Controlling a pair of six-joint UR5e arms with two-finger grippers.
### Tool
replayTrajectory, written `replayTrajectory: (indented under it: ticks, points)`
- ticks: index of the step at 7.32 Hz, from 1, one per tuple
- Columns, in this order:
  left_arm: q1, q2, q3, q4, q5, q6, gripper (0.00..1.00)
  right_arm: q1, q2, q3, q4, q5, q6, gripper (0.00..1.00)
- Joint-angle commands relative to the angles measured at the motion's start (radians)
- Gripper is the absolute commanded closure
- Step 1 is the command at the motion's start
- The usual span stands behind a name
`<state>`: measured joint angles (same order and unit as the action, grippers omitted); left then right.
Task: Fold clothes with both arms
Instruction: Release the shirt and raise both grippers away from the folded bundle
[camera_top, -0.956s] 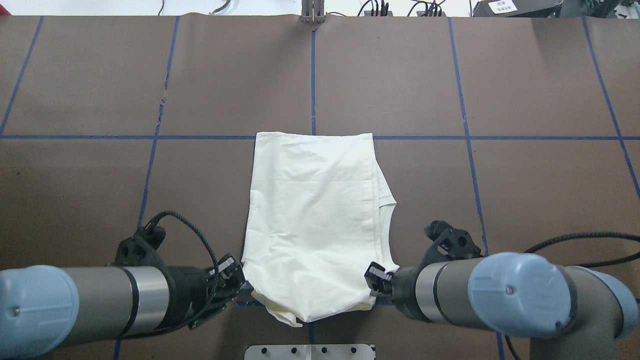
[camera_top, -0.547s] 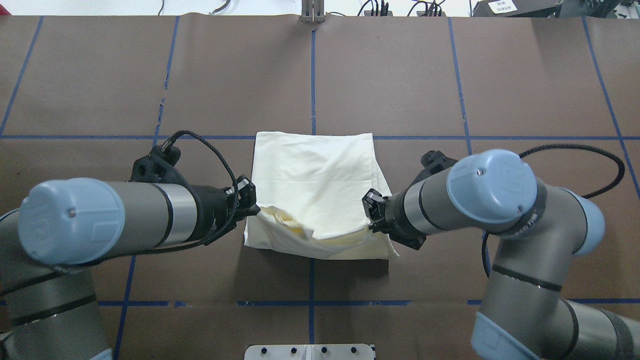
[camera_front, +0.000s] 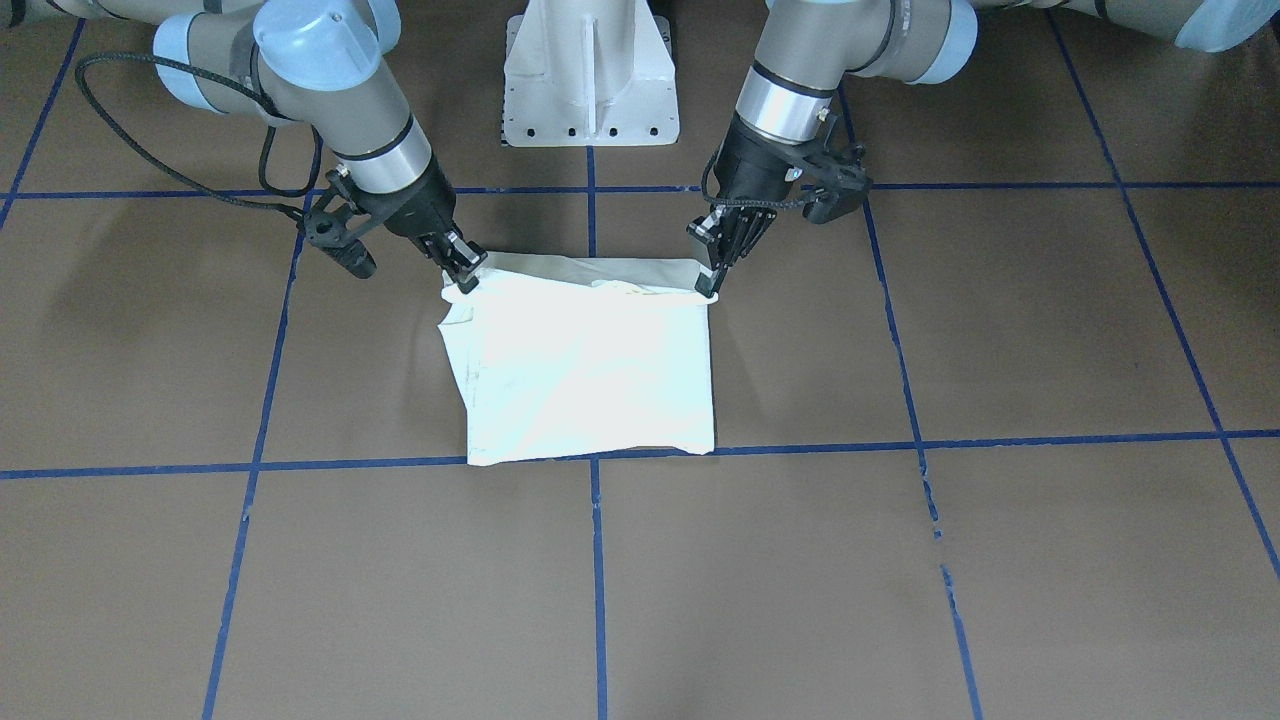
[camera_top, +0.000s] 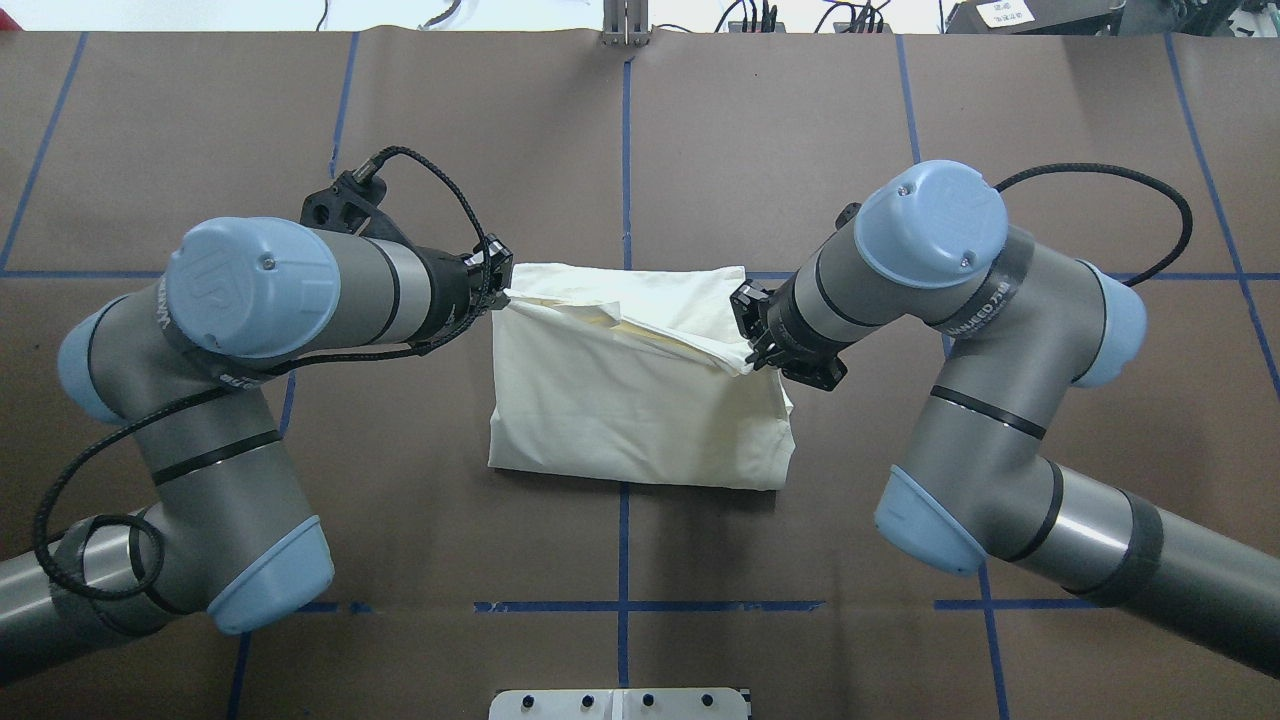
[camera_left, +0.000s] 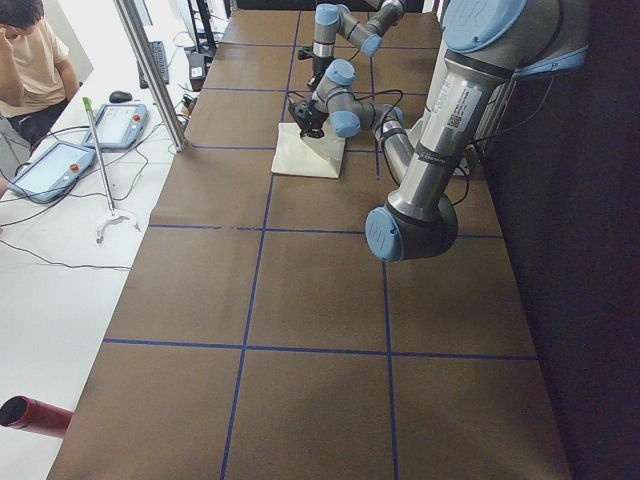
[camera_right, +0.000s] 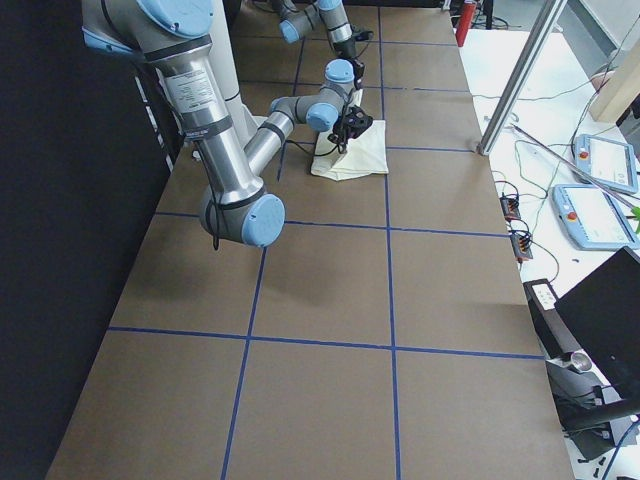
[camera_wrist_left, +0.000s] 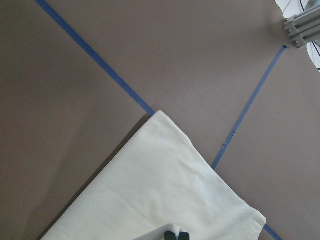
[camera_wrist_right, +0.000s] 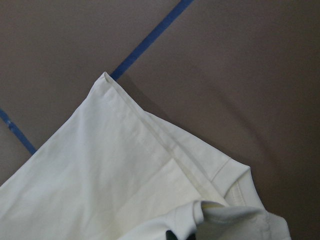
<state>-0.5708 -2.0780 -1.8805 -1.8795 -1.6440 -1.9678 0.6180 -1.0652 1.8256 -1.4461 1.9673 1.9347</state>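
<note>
On the table (camera_top: 1050, 120), midway across, the shirt (camera_top: 640, 420) lies half doubled over itself.
Left gripper (camera_top: 497, 285) and right gripper (camera_top: 745, 335) each pinch a lifted corner. The right one sits nearer the robot, so an uneven release could land the fold crooked.

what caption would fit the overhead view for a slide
Mid-fold: left tool and right tool each pinch a lifted corner of the cream shirt.

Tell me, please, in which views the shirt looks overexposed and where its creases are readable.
Exterior front-facing: the shirt is blown out bluish white, creases mostly lost. Overhead exterior: evenly lit, folds and creases clear. Right wrist-mounted: sharp, seams visible.
</note>
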Motion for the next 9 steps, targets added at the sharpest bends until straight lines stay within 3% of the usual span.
replayTrajectory:
  ticks: [1, 2, 3, 4, 5, 6, 7, 8, 9]
  points:
    - [-0.02, -0.052, 0.133, -0.07, 0.001, 0.016, 1.0, 0.026, 0.053, -0.113, 0.003, 0.01, -0.074, 1.0]
    - [-0.02, -0.062, 0.191, -0.125, 0.004, 0.077, 1.0, 0.038, 0.095, -0.182, 0.003, 0.013, -0.104, 1.0]
    - [-0.03, -0.077, 0.271, -0.165, 0.006, 0.14, 1.0, 0.048, 0.125, -0.254, 0.006, 0.015, -0.178, 0.68]
    - [-0.062, -0.106, 0.388, -0.241, 0.007, 0.247, 0.45, 0.066, 0.166, -0.367, 0.082, 0.012, -0.28, 0.01]
    - [-0.104, -0.106, 0.391, -0.281, -0.002, 0.306, 0.16, 0.133, 0.168, -0.415, 0.164, 0.053, -0.401, 0.0]
    - [-0.115, -0.097, 0.376, -0.286, -0.005, 0.308, 0.0, 0.226, 0.156, -0.414, 0.162, 0.205, -0.465, 0.0]
    - [-0.145, -0.084, 0.367, -0.289, -0.057, 0.335, 0.0, 0.267, 0.112, -0.408, 0.168, 0.267, -0.494, 0.0]
    - [-0.205, -0.026, 0.309, -0.288, -0.17, 0.491, 0.0, 0.31, 0.075, -0.39, 0.17, 0.274, -0.549, 0.0]
    - [-0.275, 0.083, 0.229, -0.289, -0.26, 0.656, 0.0, 0.371, 0.001, -0.346, 0.17, 0.28, -0.665, 0.0]
